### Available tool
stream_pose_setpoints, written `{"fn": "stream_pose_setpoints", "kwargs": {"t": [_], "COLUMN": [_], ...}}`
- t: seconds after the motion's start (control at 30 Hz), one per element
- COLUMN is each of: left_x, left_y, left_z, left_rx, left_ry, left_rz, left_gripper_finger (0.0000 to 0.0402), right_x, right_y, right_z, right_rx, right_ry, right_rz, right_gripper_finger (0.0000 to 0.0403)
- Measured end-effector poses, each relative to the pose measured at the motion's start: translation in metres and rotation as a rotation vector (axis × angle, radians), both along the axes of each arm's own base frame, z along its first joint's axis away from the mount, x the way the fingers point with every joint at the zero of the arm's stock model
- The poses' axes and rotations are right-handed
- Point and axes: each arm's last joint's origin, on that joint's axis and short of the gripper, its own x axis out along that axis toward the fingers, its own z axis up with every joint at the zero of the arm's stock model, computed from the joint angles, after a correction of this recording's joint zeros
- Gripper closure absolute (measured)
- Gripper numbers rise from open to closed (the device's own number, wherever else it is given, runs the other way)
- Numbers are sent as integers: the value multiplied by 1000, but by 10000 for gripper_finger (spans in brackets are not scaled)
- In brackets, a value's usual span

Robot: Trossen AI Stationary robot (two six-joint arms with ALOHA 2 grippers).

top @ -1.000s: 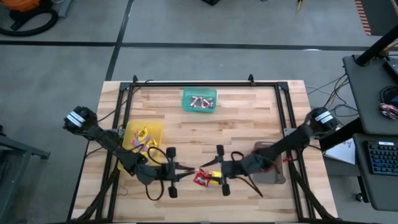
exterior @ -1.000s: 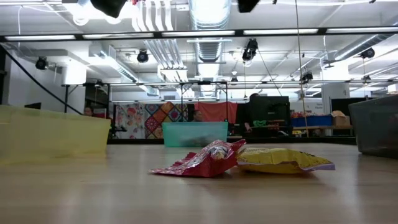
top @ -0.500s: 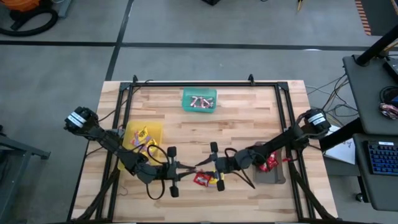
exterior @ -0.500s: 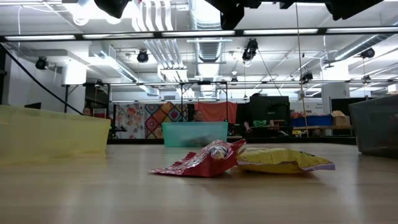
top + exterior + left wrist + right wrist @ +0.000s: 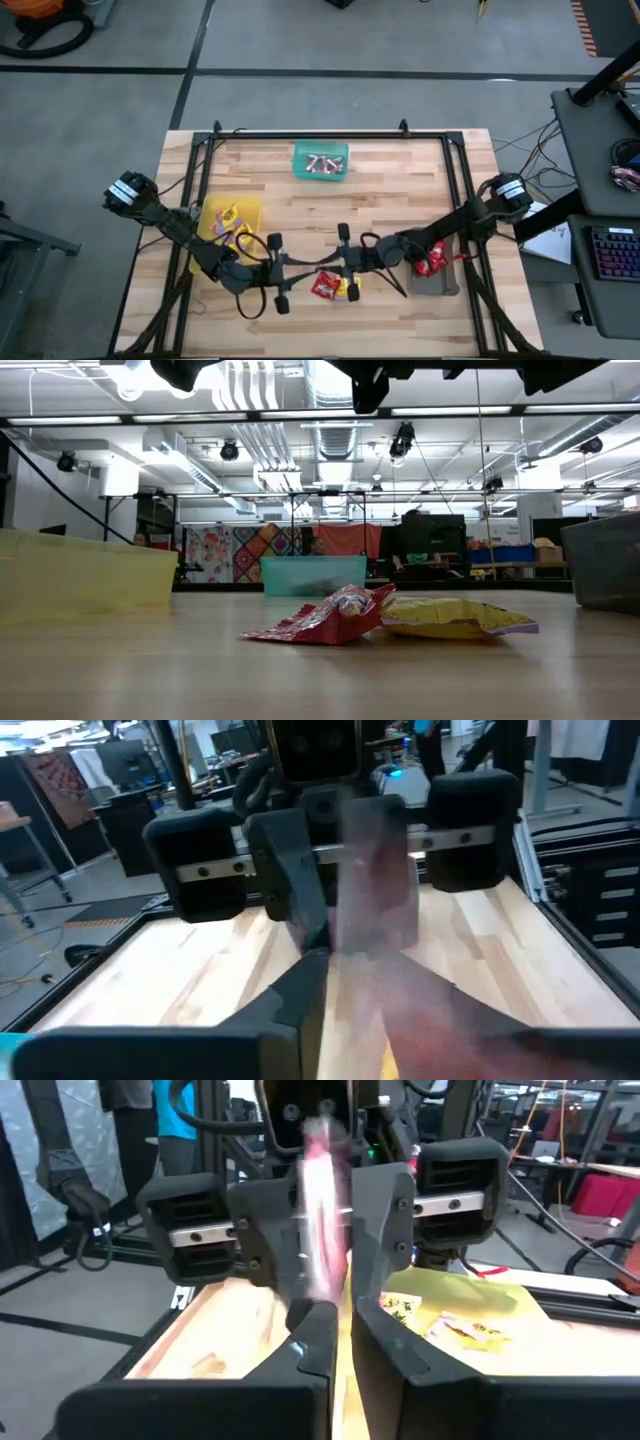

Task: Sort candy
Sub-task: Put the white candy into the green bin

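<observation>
I am holding the two grippers face to face at the front middle of the table, above the last loose sweets. My right gripper is clenching a thin pinkish-silver twisted roll between its fingers; in the right wrist view the roll is standing up between the pads, right in front of the left gripper. The left gripper's jaws are slightly parted; its wrist view is smeared across the middle and is showing only the right gripper close ahead.

Under the two tools, a red packet and a yellow packet are lying flat on the wood, touching each other. Farther out, the yellow tray on the left is holding yellow sweets, the green tray at the back middle is holding small rolls, and the grey tray on the right is holding a red packet.
</observation>
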Motion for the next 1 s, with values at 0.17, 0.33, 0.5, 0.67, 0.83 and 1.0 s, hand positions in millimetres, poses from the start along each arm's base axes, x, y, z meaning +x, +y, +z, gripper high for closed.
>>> {"fn": "stream_pose_setpoints", "kwargs": {"t": [0.17, 0.33, 0.5, 0.67, 0.83, 1.0], "left_x": [0, -1, -2, -8, -12, -20], "left_y": [1, 3, 5, 4, 0, -8], "left_z": [-1, -4, -11, -24, -30, -28], "left_rx": [10, 42, 56, 19, -29, -14], "left_ry": [8, 35, 89, 206, 252, 224], "left_rz": [27, 93, 124, 73, 34, 64], "left_gripper_finger": [295, 301, 353, 391, 399, 401], "right_x": [3, 7, 9, 5, 6, 15], "right_y": [-9, -22, -31, -36, -37, -48], "right_z": [1, -2, -11, -33, -58, -84], "right_rx": [16, 42, 73, 91, 23, -10], "right_ry": [1, 30, 136, 356, 470, 523], "right_rz": [-23, -52, -87, -134, -165, -197], "right_gripper_finger": [397, 397, 396, 395, 389, 357]}}
